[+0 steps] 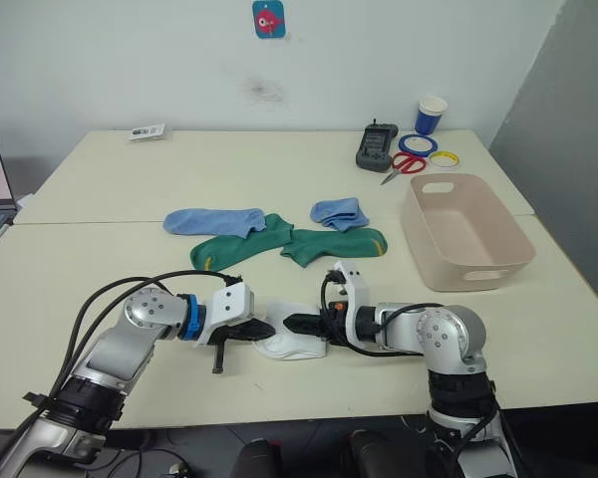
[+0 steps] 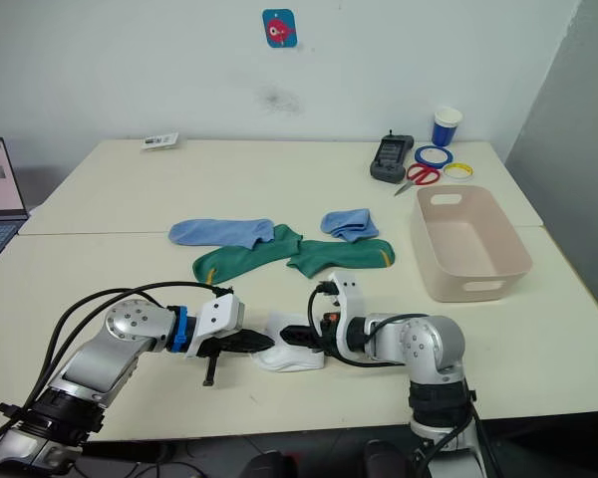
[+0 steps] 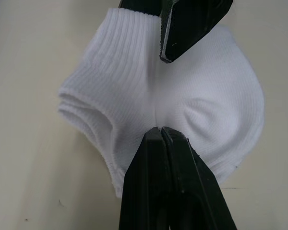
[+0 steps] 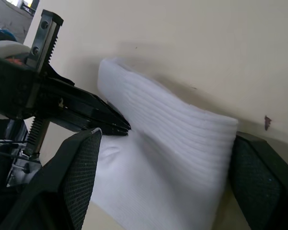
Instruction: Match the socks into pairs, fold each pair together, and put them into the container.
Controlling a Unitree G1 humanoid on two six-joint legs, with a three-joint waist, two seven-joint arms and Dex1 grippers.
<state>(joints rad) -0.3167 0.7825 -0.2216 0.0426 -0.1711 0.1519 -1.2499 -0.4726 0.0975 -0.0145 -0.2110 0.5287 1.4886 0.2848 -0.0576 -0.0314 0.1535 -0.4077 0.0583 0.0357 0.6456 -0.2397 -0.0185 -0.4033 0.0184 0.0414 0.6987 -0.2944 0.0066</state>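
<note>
The surface (image 1: 100,289) carries the container (image 1: 465,231) at the far right, well apart from both arms. The white pair (image 1: 291,342) lies near the front edge, between the two pincers, its long axis running left to right. The right pincer (image 4: 163,177) is wide, one finger on each side of the folded socks. The left pincer (image 3: 162,132) is pinched together on the fabric. The right arm is nearer the container.
</note>
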